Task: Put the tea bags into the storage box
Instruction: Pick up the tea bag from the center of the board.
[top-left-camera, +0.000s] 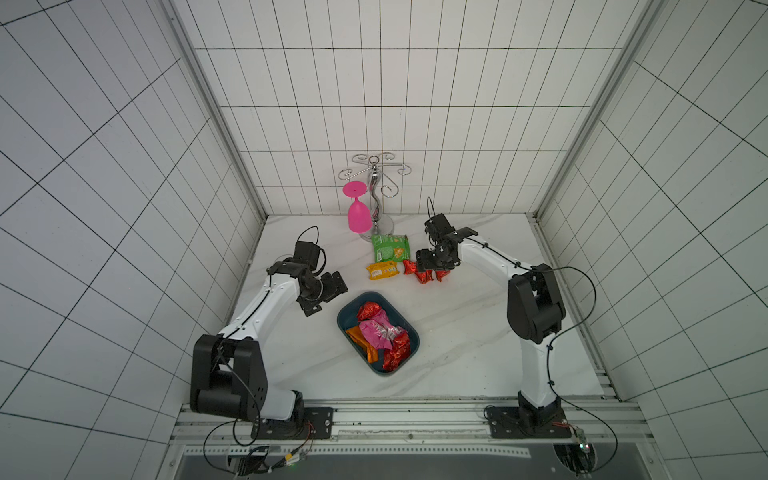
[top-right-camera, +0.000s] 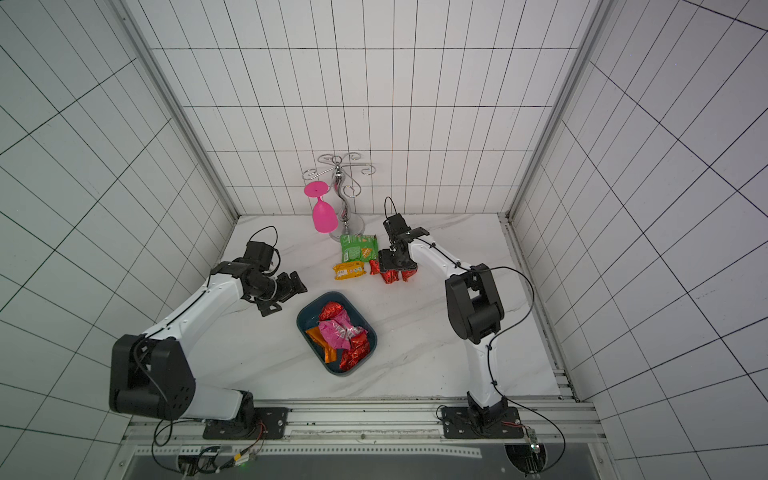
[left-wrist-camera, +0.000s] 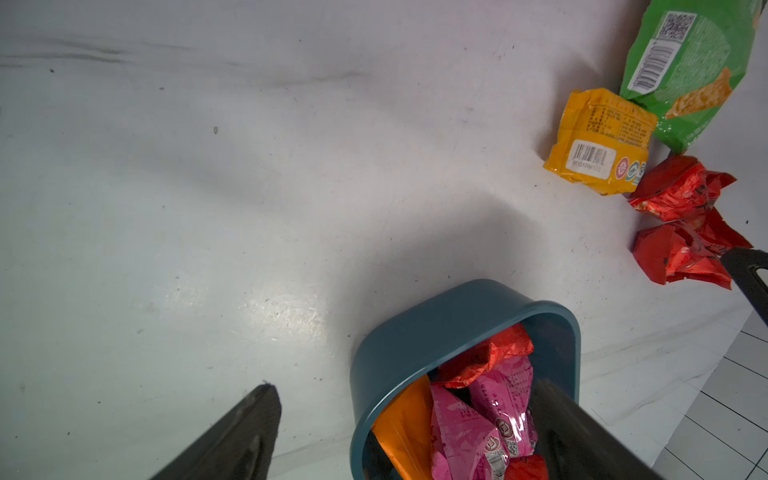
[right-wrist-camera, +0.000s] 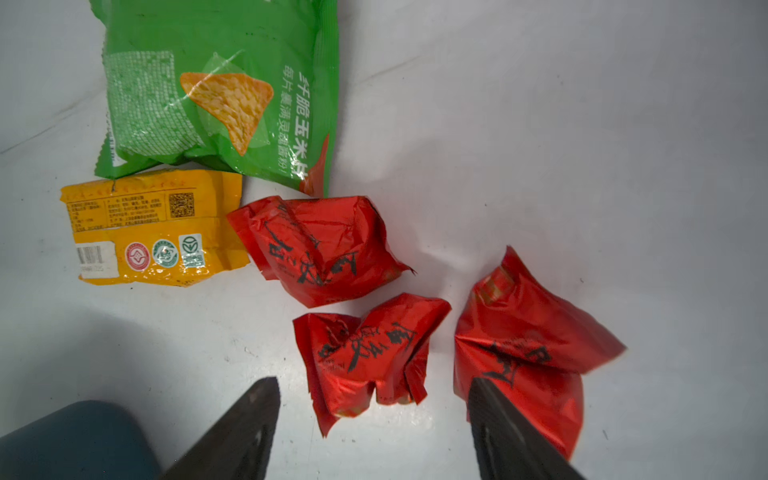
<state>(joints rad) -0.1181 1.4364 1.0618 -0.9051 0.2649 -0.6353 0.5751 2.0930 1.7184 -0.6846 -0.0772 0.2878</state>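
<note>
The right jaws stand wide and empty over the tabletop (right-wrist-camera: 582, 124). One red tea bag (right-wrist-camera: 365, 357) lies between their tips, a second (right-wrist-camera: 528, 332) sits partly behind one tip and a third (right-wrist-camera: 320, 249) is just beyond. The yellow bag (right-wrist-camera: 158, 232) and green packet (right-wrist-camera: 220, 91) lie farther ahead. The left jaws are also wide and empty, and the box (left-wrist-camera: 415, 332) just ahead of them holds red, orange and pink bags (left-wrist-camera: 469, 432).
</note>
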